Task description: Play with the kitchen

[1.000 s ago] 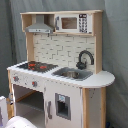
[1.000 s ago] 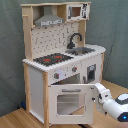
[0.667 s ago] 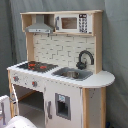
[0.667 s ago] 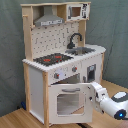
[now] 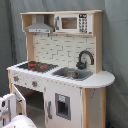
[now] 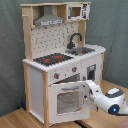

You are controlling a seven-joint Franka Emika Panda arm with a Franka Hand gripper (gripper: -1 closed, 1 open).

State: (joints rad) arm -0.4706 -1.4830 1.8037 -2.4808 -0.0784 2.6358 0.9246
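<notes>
Pincer (image 6: 88, 88) by upright kitchen (image 6: 60, 60) (oven door ajar)

a grey-green fabric backdrop (image 6: 115, 30) hangs behind; light wooden floor (image 6: 20, 119) below.

Soft even light, slight overall blur

White-and-wood toy kitchen against grey cloth

The tall white and light-wood play kitchen (image 6: 60, 65) has a black-red hob (image 6: 52, 59), grey sink (image 5: 73, 74), black tap (image 5: 84, 59), brick-patterned white backsplash (image 5: 60, 50) and grey hood (image 5: 39, 26).
</notes>
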